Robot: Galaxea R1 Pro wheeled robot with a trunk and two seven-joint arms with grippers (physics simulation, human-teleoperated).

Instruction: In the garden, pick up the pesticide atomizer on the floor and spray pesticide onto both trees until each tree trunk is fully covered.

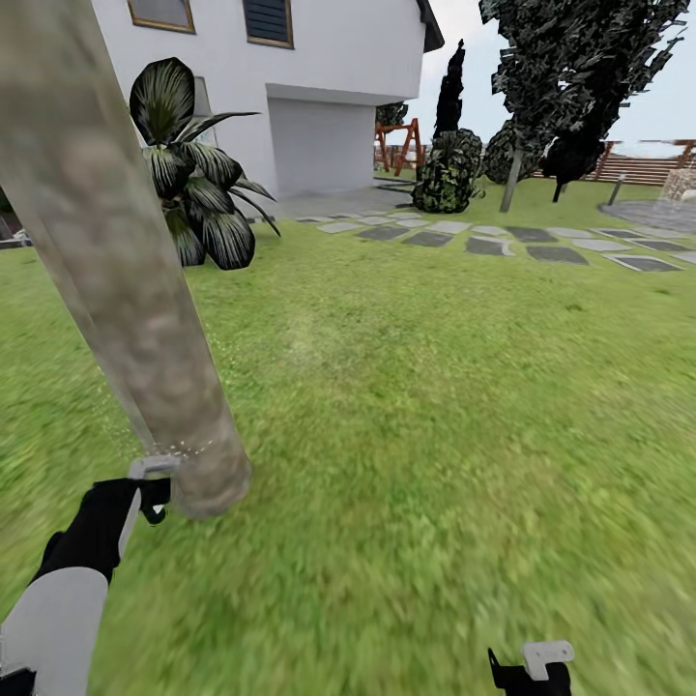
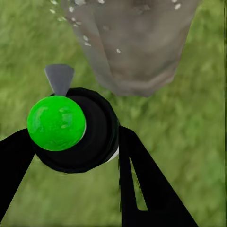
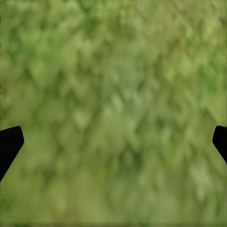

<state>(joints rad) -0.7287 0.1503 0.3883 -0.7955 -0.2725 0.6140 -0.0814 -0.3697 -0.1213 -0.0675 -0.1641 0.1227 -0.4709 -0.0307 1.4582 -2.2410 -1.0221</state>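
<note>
My left tool [image 1: 155, 488] is closed around the pesticide atomizer [image 2: 78, 130], its grey nozzle aimed at the foot of the tree trunk [image 1: 126, 290]; in the left wrist view the black fingers [image 2: 146, 184] flank the dark body with its bright green cap. White specks of pesticide [image 1: 179, 449] sit on the bark just above the nozzle, low on the trunk. My right tool [image 1: 536, 669] hangs over bare lawn [image 1: 435, 406] well to the right of the trunk, tips spread wide apart, holding nothing. Risk, as I judge it: the nozzle is very near the bark, so the cloud may wet only a narrow band at the base and leave the upper trunk and far side dry; a bump against the trunk could twist the atomizer in my grip. Behind the trunk stands a striped palm [image 1: 198, 184], then the white house [image 1: 319, 87]. Beyond the stepping stones [image 1: 503, 237], far right of the trunk, a second tree [image 1: 570, 87] stands beside a dark bush [image 1: 447, 172]; nothing but open grass lies between.
</note>
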